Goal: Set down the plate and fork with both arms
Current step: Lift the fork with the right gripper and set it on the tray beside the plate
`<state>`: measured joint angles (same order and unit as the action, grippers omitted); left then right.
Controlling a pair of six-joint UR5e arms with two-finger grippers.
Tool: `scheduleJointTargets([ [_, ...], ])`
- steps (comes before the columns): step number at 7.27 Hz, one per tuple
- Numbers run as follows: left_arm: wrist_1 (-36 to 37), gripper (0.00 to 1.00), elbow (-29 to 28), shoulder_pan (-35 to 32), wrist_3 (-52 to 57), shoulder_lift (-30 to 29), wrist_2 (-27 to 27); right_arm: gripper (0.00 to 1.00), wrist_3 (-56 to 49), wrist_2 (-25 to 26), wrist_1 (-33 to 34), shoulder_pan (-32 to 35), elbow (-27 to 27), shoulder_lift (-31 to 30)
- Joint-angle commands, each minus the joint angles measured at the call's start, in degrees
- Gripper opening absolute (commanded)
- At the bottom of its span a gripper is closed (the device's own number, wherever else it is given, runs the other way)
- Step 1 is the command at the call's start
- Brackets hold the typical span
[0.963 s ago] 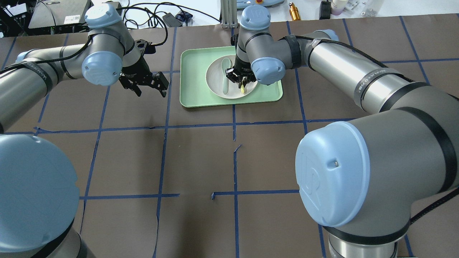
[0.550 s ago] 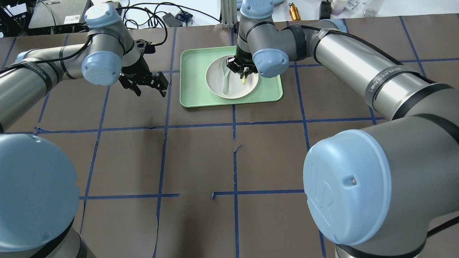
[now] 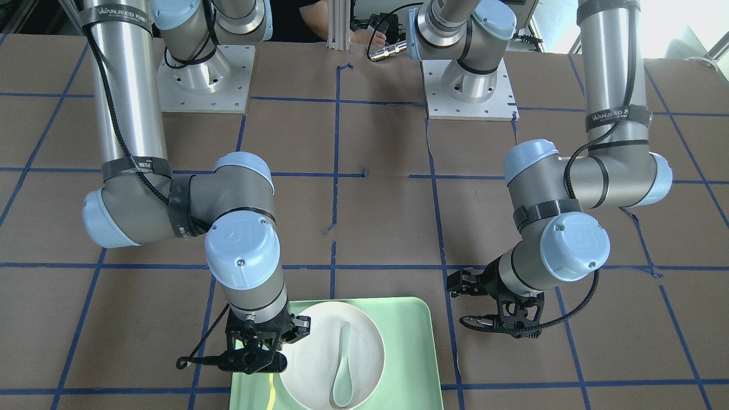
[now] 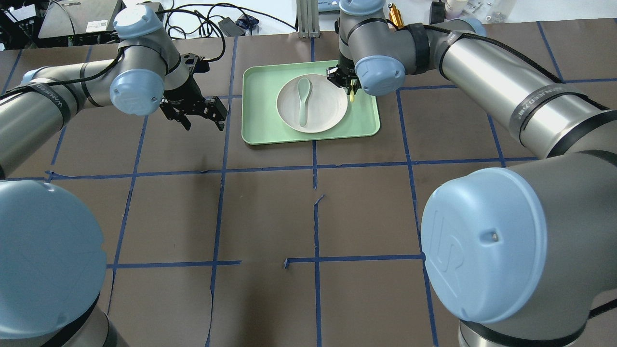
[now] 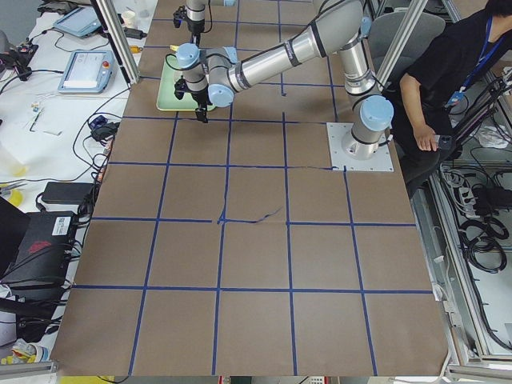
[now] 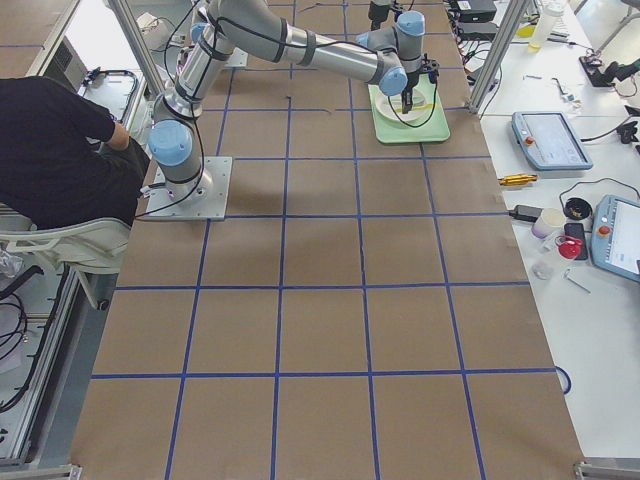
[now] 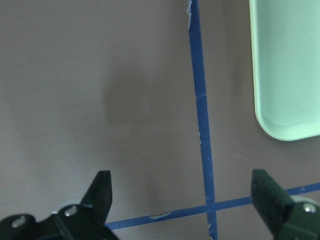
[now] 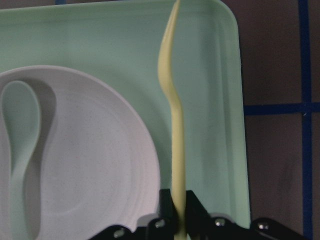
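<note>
The off-white plate (image 4: 329,110) sits in the mint-green tray (image 4: 260,123), also in the front view (image 3: 312,344) and the right wrist view (image 8: 90,170). My right gripper (image 4: 351,86) is shut on the pale-yellow fork (image 4: 353,97) and holds it above the tray's right side, just beside the plate's rim. The fork (image 8: 176,125) hangs from the jaws and points away, clear of the plate. It shows at the front view's bottom edge (image 3: 273,392). My left gripper (image 4: 203,125) is open and empty over the brown table left of the tray, also in the left wrist view (image 7: 185,200).
A pale grey-green spoon (image 4: 303,100) lies in the plate. The tray's corner (image 7: 285,65) lies right of my left gripper. Cables and boxes (image 4: 212,19) sit along the table's far edge. Blue tape lines cross the brown table.
My right gripper has moved with the fork from over the plate to the right and farther back, past the plate's rim. The left arm has not moved.
</note>
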<state>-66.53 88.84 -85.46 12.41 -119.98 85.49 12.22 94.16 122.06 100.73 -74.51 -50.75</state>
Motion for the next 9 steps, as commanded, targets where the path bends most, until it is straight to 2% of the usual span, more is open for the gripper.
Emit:
scheduleJointTargets([
  [1,0.0,1.00,0.0,-0.1,-0.2,-0.1,-0.2,0.00,-0.1,2.5,0.1,-0.4,-0.1,2.5],
  [4,0.0,1.00,0.0,-0.5,-0.5,0.1,-0.2,0.00,-0.4,2.0,0.0,-0.4,-1.6,3.2],
  [5,0.0,1.00,-0.1,-0.6,-0.8,0.2,-0.2,0.17,-1.4,0.3,-0.2,-0.4,-2.1,3.2],
  [6,0.0,1.00,-0.1,-0.6,-0.8,0.3,-0.2,0.99,-3.7,1.0,0.0,-0.4,-4.1,2.6],
  [7,-0.1,1.00,-0.2,-0.6,-0.9,0.6,0.0,1.00,-7.3,0.5,-0.1,-0.4,-4.3,0.8],
  [9,-1.1,1.00,-0.3,-0.7,-1.2,2.4,0.4,1.00,-8.3,0.6,-1.3,-0.4,-4.6,-3.9],
])
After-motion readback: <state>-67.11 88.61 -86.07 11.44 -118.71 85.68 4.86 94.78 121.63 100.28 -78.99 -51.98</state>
